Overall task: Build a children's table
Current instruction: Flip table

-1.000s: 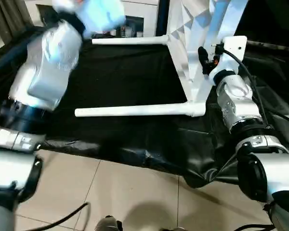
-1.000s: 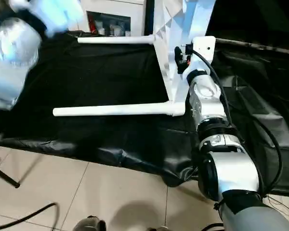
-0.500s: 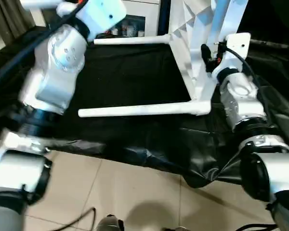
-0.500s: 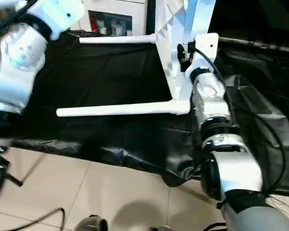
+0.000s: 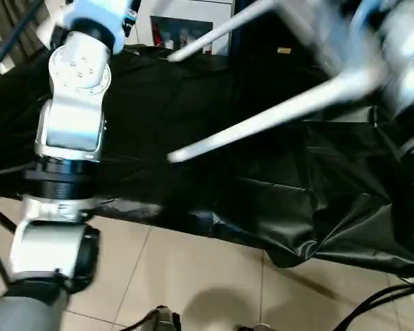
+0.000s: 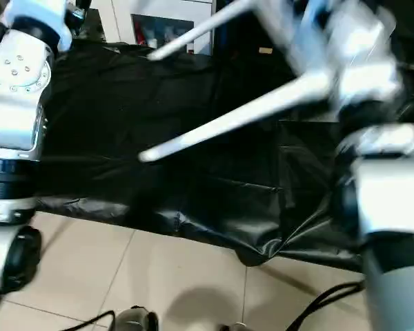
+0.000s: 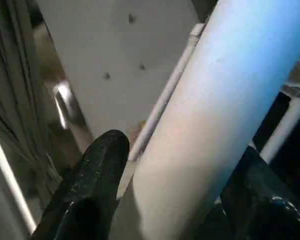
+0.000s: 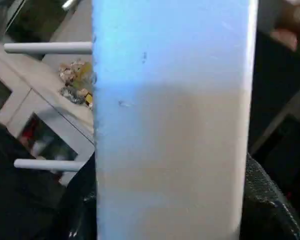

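Work table [image 5: 193, 103] draped in black cloth, creased and sagging in folds along the front edge. Pale tiled floor [image 5: 193, 276] below, with a dark cable [image 6: 324, 303] lying on it at the right. At the back of the room, a white cabinet [image 5: 183, 27] with small, unclear items on an open shelf.

Above the cloth, two white table legs slanting up towards the right: the near leg [image 5: 262, 121] with its free end low over the middle of the table, the far leg [image 5: 214, 31] higher and further back. Both smeared by motion, their upper ends lost in blur near the right arm [image 6: 366, 76], itself too blurred to make out. Cannot tell from the head views whether either leg touches the cloth.

Left arm [image 5: 72, 124] upright on the left, its top cut off by the picture's edge. Seen from its wrist, left gripper [image 7: 180, 155] clamped on a held leg [image 7: 205, 125], one black finger [image 7: 90, 185] on each side of the white tube; both ends of that tube out of frame.

Seen from the right wrist, right gripper [image 8: 172, 200] closed around a broad flat white piece, apparently the tabletop [image 8: 170, 125], black pads pressed to both sides. Edges of the piece cut off above, so the rest of its shape hidden.
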